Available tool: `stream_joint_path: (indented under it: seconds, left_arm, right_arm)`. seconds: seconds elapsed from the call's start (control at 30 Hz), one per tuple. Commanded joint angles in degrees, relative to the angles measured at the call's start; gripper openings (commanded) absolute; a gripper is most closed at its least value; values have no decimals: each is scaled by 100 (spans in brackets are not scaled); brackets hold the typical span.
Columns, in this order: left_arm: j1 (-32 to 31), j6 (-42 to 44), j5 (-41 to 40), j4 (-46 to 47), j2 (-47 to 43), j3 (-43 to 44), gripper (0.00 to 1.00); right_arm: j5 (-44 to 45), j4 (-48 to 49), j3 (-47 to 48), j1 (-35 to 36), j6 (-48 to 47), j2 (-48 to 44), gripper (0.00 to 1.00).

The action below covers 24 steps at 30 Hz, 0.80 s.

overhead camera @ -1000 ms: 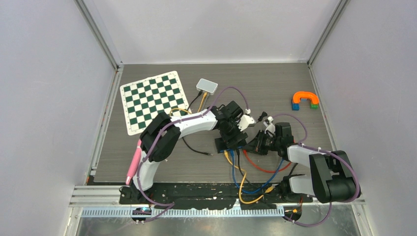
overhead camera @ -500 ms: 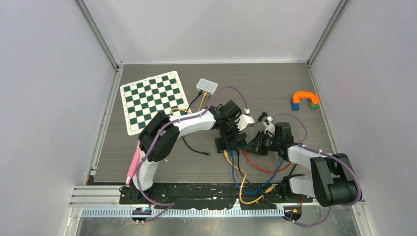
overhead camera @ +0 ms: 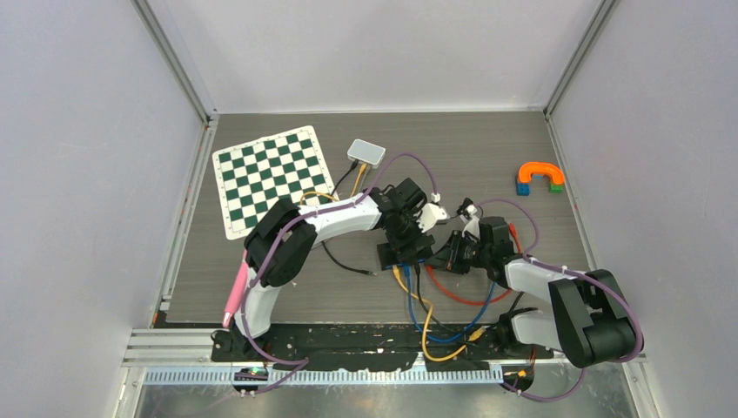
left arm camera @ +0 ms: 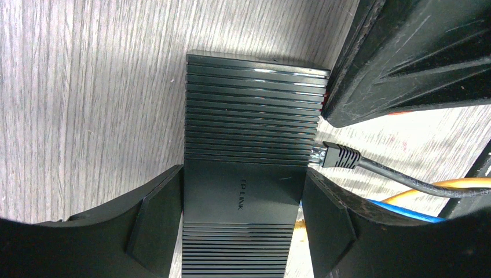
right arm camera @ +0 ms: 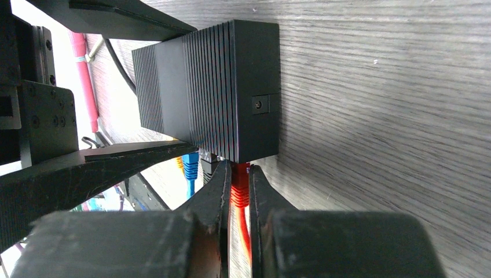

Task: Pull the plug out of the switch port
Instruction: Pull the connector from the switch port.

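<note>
**The red plug** [right arm camera: 239,186] appears seated in the end port of the black switch [right arm camera: 208,87], near the middle of the tabletop [overhead camera: 487,148]. The right gripper [right arm camera: 238,180] is narrowed onto it, with one finger on each flank of the plug.

In the right wrist view we read the deciding relation. The switch lies at 12 o'clock from this gripper, and the plug's long axis runs from 12 to 6, in line with the fingers. We judge that the pull should go straight back toward 6 along that axis.

The left gripper [left arm camera: 243,217] spans the switch body with its jaws wide and its pads against both long sides, bracing it. The right arm is therefore the one on the plug.

Beside the red plug we count three neighbours, one black plug [left arm camera: 339,156], one blue plug [right arm camera: 190,165] and one yellow plug. From above, cables [overhead camera: 426,326] of four colours (red, blue, yellow, black) trail toward 6 o'clock.

Around the switch lie one chessboard mat [overhead camera: 271,178] at 10 o'clock, one white box [overhead camera: 366,152] at 12, one arch block [overhead camera: 540,177] at 2, and one pink tool [overhead camera: 236,294] at 8
</note>
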Motion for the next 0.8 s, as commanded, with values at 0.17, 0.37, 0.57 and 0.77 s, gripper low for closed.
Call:
stream_joint_path:
  seconds: [0.17,0.37,0.57,0.77]
  left_arm:
    - [318,46,-183,-12,-154,-347,43]
    - [-41,-141,104,178,-92,-216,43]
    - [-50,-16,67,138,-154,-354,48]
    - [-101,31,-167,-40,-32,-319,62]
  right_arm:
    - [-672,-783,15,-663,-245,202,5]
    - [-1002,-216,185,-684,-187,928,27]
    - [-556,-239,146,-693,-221,762,21]
    - [479,-1086,529,-710,-188,-814,20]
